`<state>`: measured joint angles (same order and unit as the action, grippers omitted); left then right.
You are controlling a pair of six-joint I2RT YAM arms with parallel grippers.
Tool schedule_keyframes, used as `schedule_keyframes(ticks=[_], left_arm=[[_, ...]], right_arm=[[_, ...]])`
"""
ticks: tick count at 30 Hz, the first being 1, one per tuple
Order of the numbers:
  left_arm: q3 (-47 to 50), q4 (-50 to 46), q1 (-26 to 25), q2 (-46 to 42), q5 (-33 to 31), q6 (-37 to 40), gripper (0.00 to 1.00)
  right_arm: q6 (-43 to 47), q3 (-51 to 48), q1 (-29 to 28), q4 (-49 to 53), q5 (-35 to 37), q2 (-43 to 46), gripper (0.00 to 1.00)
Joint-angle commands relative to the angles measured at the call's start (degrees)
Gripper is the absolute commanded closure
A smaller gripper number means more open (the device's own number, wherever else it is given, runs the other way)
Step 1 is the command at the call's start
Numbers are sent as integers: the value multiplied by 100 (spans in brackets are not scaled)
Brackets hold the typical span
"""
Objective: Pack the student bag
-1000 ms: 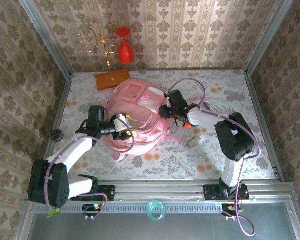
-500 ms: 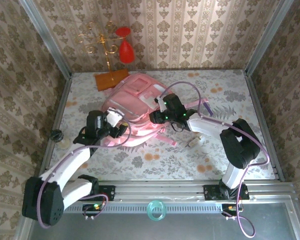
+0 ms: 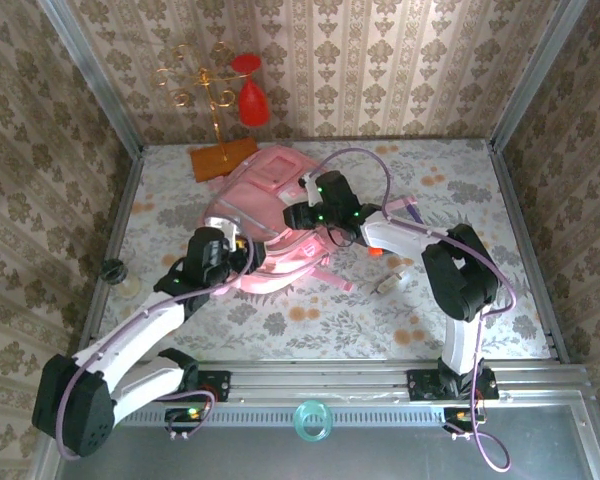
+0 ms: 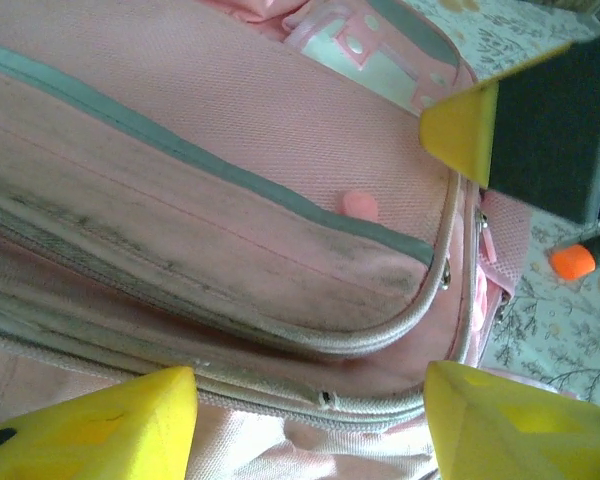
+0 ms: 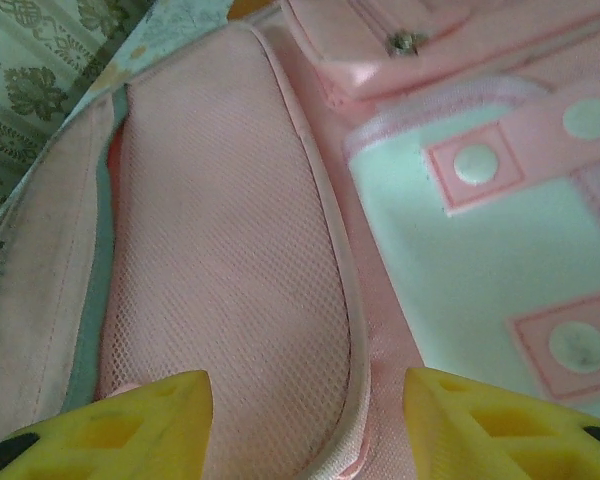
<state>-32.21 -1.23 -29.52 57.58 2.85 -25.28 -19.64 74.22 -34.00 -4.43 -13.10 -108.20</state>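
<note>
The student bag [image 3: 265, 190] is a large pink backpack lying flat at the table's middle back. My left gripper [image 3: 235, 255] is at its near left edge and stands open. In the left wrist view its yellow fingertips [image 4: 90, 425] straddle the bag's piped zipper seam [image 4: 325, 398], with fabric between them. My right gripper [image 3: 298, 215] hovers open over the bag's right side. The right wrist view shows that gripper [image 5: 305, 425] above a pink mesh side panel [image 5: 220, 270] and a pale front pocket [image 5: 460, 250] with snap tabs.
A gold stand with a red ornament [image 3: 250, 100] and a brown board [image 3: 223, 158] sit at the back left. An orange-tipped marker [image 3: 375, 252] and a small white item [image 3: 388, 285] lie right of the bag. A black knob [image 3: 111, 268] is at the left edge.
The bag has shifted slightly back and left. My right gripper slid left across it and opened wider. My left gripper moved slightly left, at the bag's near edge.
</note>
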Motion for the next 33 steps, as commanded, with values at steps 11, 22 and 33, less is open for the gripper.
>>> schedule_keyframes(ticks=[11,22,33], left_arm=[[-941,435,1289,1956,889,-699,48],[-238,283,588,291,-47,-973,39],[-734,773,34,1520,577,-1179,41]], right_arm=[[-1091,-202,-318,-589,-767,-185,54],[292,54,-88,386,157,270,45],[-387,1318,157,726,-299,-996,48]])
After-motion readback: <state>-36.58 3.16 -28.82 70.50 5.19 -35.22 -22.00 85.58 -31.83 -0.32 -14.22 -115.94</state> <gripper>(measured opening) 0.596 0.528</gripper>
